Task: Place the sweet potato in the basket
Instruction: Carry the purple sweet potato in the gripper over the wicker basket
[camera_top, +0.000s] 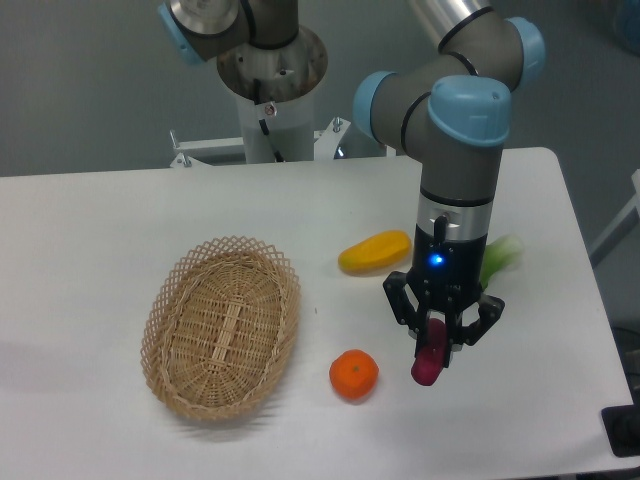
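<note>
sweet potato (430, 362) clamped in gripper (441, 342), basket (170, 340) well apart

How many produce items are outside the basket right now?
4: yellow-orange fruit right of the basket, orange nearer the front, sweet potato in the gripper, green vegetable partly hidden behind the arm.

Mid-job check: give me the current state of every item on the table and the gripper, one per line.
gripper: shut on the sweet potato, pointing down.
sweet potato: held between the fingers, roughly upright, right of the orange.
basket: upright on the table, nothing visible inside.
orange: resting on the table, untouched.
yellow-orange fruit: lying on its side on the table.
green vegetable: lying behind the arm, partly hidden.
</note>
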